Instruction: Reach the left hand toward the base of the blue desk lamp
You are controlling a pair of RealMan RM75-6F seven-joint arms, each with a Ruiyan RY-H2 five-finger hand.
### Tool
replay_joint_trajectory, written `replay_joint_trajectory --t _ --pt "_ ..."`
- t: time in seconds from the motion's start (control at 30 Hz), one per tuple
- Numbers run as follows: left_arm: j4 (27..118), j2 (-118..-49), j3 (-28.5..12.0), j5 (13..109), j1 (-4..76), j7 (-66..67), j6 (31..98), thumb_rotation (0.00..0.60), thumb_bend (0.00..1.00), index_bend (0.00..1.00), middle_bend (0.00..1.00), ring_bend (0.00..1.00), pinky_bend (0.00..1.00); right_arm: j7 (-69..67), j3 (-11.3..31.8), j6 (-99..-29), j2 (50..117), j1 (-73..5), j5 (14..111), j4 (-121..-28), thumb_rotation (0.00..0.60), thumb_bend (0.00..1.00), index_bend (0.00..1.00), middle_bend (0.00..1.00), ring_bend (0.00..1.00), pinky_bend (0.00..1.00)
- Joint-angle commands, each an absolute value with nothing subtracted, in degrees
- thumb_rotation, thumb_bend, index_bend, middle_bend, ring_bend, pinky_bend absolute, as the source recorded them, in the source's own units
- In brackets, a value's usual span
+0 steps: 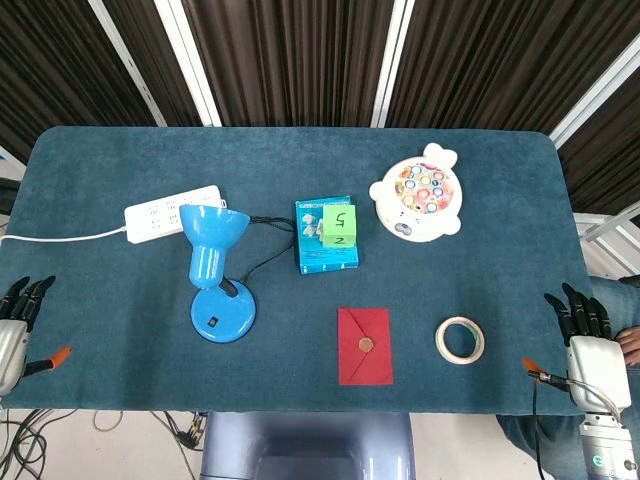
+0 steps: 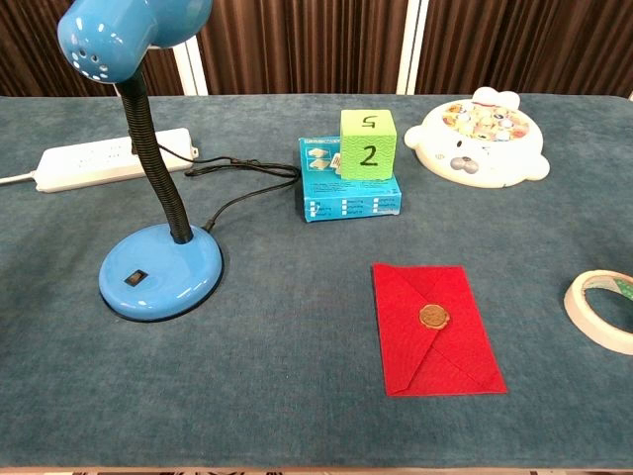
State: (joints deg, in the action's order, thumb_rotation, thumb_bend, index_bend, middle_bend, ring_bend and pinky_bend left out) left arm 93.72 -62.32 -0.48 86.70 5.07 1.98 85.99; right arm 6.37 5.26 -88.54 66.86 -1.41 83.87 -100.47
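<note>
Your left hand rested empty, fingers spread, at the table's near edge, well left of the blue lamp; your right hand lay likewise, far right.

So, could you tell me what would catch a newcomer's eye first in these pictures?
Probably the blue desk lamp, standing left of centre with its shade up high and its black cord running back toward the white power strip. Next, the red envelope with a gold seal lies flat near the front, and a green cube marked 2 sits on a blue box mid-table. The left hand and the right hand rest at the table's front corners.
</note>
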Motion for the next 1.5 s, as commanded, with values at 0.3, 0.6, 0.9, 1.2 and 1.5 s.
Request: replay_joint_trajectory --t 0.3,0.6,0.9,1.2,1.5 --pt "94.16 -61.89 -0.22 86.5 5.42 2.92 84.42 0.6 0.13 0.06 0.13 0.05 0.23 6.46 5.16 -88.21 67.1 -1.59 84.01 -100.33 0.6 0.14 0.14 0.01 0.01 0.0" --pt "94.35 -61.76 -0.28 86.54 5.38 3.19 84.35 0.6 0.13 0.05 0.13 0.05 0.23 6.33 5.3 -88.59 67.1 -1.52 84.15 -100.49 0.6 0.14 0.14 0.01 0.01 0.0" --pt "94.31 -61.9 -0.43 86.36 5.39 3.41 84.19 0.6 0.13 0.04 0.13 0.05 0.22 6.33 5.39 -88.54 67.0 -1.45 83.74 -100.49 0.6 0.14 0.14 0.01 0.01 0.0" --pt "92.36 -63.77 -0.69 89.26 6.81 2.99 84.09 0.6 0.18 0.04 0.23 0.23 0.42 5.71 5.82 -88.96 66.4 -1.21 83.18 -100.85 0.6 0.14 0.14 0.01 0.01 0.0" --pt "88.16 -67.97 1.6 93.83 12.19 3.0 75.49 0.6 0.46 0.06 0.6 0.67 0.77 4.49 5.97 -88.91 65.65 -1.17 83.16 -100.69 0.6 0.14 0.14 0.01 0.01 0.0"
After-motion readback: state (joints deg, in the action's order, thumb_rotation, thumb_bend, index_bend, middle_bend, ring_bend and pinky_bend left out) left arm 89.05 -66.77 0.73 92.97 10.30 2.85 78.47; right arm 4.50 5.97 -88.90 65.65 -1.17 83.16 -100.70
